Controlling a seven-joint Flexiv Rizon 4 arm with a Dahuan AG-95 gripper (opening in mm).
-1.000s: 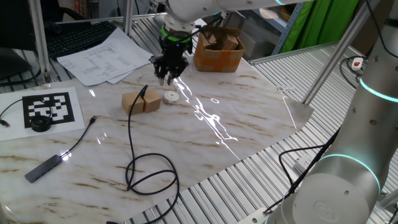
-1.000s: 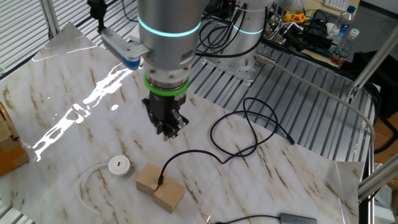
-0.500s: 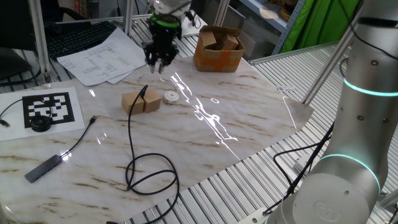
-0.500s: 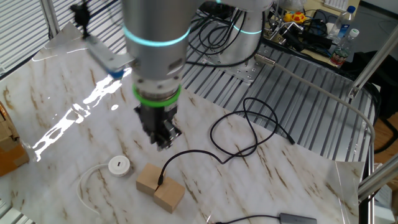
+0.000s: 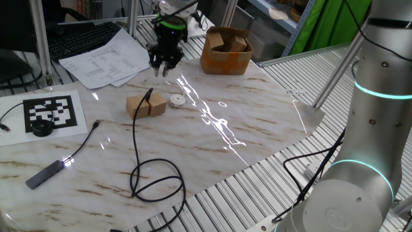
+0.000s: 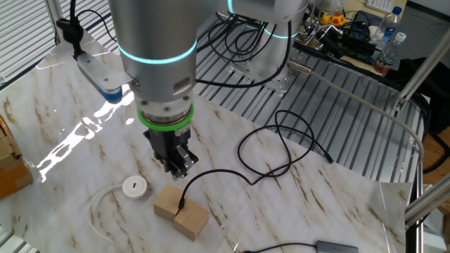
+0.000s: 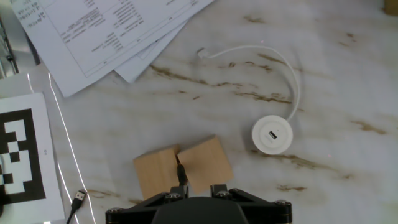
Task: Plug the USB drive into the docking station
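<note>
The USB drive point(image 7: 181, 171), a small black plug tip on a long looping black cable point(image 5: 154, 180), stands in the gap between two tan blocks point(image 7: 180, 167). The docking station point(image 7: 272, 134), a small round whitish disc with a slot on top, lies right of the blocks, also visible as docking station point(image 5: 177, 100) and docking station point(image 6: 134, 187). My gripper point(image 5: 161, 64) hangs above the table behind the blocks, near the papers. In the other fixed view my gripper point(image 6: 176, 165) is just above the blocks point(image 6: 181, 211). Its fingers point(image 7: 217, 188) stand a little apart with nothing between them.
Printed papers point(image 5: 106, 58) and a cardboard box point(image 5: 226, 50) lie at the back. A black-and-white marker sheet point(image 5: 53, 111), a black puck point(image 5: 42, 127) and a dark flat stick point(image 5: 46, 173) sit at the left. A thin white cord point(image 7: 273, 62) curls from the disc.
The arm swung away from above the disc toward the papers a second ago; over the last half second it shifted only slightly. The jaw gap is unchanged and the cable and blocks lie still.
</note>
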